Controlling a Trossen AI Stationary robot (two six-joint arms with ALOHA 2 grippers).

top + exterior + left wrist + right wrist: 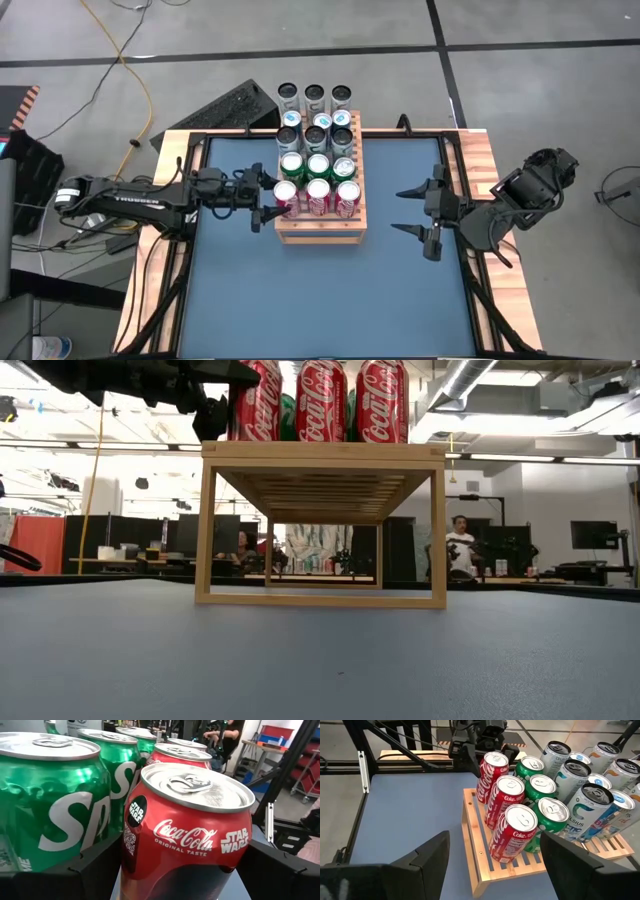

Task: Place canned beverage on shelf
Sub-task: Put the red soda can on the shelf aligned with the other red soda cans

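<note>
1. The blue table point(300, 300) is carrying the wooden shelf point(318, 227), which is standing near its far edge.
2. The shelf is holding upright cans in rows: three red Coca-Cola cans point(318, 193) nearest, green Sprite cans point(318, 165) behind, pale cans farthest.
3. The left gripper point(268, 213) is straddling the leftmost Coca-Cola can point(190, 820), fingers spread on either side of it.
4. The right gripper point(418, 212) is hovering well apart, fingers released and empty.
</note>
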